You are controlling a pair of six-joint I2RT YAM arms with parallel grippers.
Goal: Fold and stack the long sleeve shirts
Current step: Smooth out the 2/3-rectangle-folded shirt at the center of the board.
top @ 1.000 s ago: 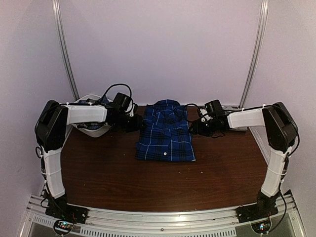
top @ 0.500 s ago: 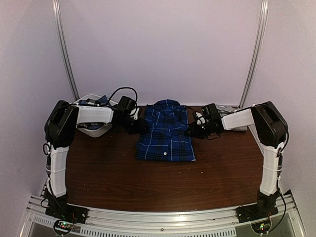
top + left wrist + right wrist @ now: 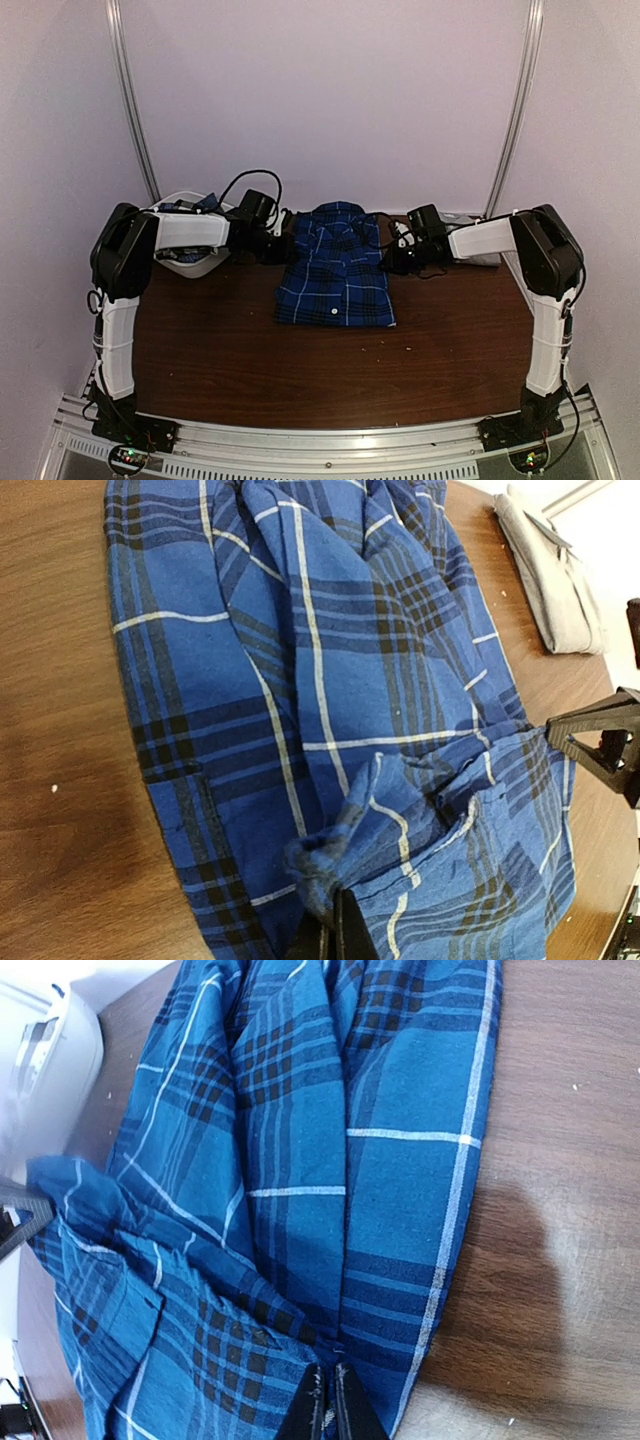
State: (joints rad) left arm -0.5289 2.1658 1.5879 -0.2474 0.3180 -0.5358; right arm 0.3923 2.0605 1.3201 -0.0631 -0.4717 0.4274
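Black and white lines cross the royal-blue plaid cloth shirt (image 3: 335,272). A plain grey cloth shirt (image 3: 550,585) and white plastic basket (image 3: 70,1060) show single colours.

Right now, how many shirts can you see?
At least 3: the blue plaid shirt in the table's middle, a grey shirt at the far right edge, and a plaid one in the basket. The basket may hide more.

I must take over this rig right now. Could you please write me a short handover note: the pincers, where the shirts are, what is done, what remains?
Pincers: left pincer shut on the blue plaid shirt at its far left edge; right pincer shut on its far right edge.
Things: that shirt lies on the table, mid-far; grey shirt far right, apart; white basket far left, plaid cloth in it.
Done: blue one looks partly folded.
Left: probably finish folding it, stack it with the grey one, then check the basket.
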